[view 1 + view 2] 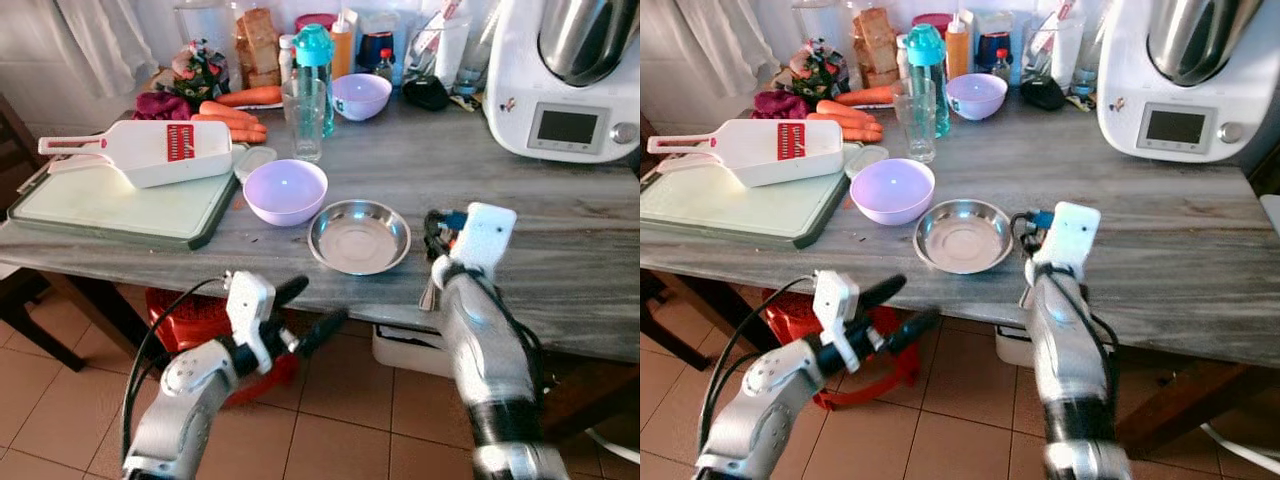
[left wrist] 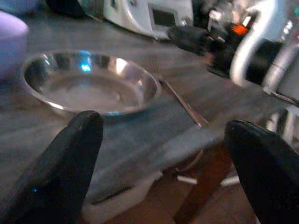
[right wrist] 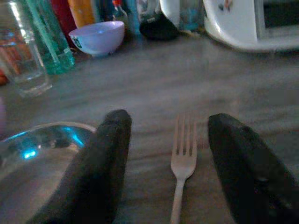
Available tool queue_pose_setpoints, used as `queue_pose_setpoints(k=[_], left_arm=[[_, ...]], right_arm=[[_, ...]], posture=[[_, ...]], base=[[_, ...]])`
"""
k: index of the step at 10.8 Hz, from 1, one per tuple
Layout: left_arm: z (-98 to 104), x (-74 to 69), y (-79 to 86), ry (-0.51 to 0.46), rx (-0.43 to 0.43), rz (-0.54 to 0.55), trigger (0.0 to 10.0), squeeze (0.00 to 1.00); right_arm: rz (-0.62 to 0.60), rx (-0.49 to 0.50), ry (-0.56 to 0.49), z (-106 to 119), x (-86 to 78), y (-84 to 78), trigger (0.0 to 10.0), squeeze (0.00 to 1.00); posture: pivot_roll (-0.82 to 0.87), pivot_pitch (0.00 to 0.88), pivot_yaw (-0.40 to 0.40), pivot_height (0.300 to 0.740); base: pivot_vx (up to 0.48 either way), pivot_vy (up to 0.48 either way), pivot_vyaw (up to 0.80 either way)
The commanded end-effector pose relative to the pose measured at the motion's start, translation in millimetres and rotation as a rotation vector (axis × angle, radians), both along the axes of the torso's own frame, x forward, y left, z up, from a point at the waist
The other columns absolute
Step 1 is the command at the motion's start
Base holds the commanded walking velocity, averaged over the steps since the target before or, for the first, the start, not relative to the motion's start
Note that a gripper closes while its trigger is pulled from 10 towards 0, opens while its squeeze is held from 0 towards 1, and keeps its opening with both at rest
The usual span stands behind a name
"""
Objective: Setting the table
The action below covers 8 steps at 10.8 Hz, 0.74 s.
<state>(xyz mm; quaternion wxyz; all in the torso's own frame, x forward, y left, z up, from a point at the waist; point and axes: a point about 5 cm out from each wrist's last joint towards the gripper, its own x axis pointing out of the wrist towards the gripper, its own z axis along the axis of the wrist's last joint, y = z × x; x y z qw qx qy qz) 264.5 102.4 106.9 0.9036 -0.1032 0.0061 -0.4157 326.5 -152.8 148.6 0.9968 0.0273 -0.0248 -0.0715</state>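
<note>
Right hand (image 3: pixel 170 161) open astride one fork (image 3: pixel 181 163), left hand (image 1: pixel 305 312) open, empty, one steel bowl (image 1: pixel 359 236), two lilac bowls (image 1: pixel 285 191).

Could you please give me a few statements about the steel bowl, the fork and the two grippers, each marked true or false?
1. The round stainless steel bowl has food in it. False: its inside is bare metal.
2. The silver metal fork lies on the grey wooden table between the open fingers of the right gripper. True.
3. The left gripper is shut on the steel bowl. False: it is open and hangs off the table's front edge, holding nothing.
4. The lilac plastic bowl sits beside the steel bowl, on its left. True.
5. The white mandoline slicer stands on the floor. False: it rests on the pale green cutting board.
</note>
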Motion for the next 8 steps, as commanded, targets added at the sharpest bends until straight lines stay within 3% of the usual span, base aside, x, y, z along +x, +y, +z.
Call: queue_pose_setpoints(k=[1,3,4,6,8], left_arm=[[7.1,3.9,5.4,-0.038,0.003,0.052,10.0,0.00],[8.2,6.2,5.6,-0.048,-0.002,0.098,10.0,0.00],[8.0,6.6,5.1,-0.049,-0.003,0.110,10.0,0.00],[7.9,8.8,4.0,-0.053,-0.003,0.121,10.0,0.00],[8.9,9.3,2.0,-0.052,-0.004,0.103,10.0,0.00]], right_arm=[[0.011,-0.048,-0.037,8.4,-6.7,0.7,10.0,1.00],[-0.033,-0.123,-0.034,2.5,-29.8,-13.3,10.0,1.00],[-0.081,-0.090,0.029,-9.8,-37.6,-24.2,10.0,1.00],[-0.167,-0.051,0.092,-14.0,-33.1,-47.6,10.0,1.00],[-0.240,-0.100,0.178,-15.6,-18.9,-63.0,10.0,1.00]], posture=[[0.02,0.050,0.034,0.740],[0.02,0.049,0.026,0.740],[0.02,0.048,0.023,0.740],[0.02,0.041,0.023,0.740],[0.02,0.038,0.032,0.740]], base=[[0.000,0.000,0.00],[0.000,0.000,0.00],[0.000,0.000,0.00],[0.000,0.000,0.00],[0.000,0.000,0.00]])
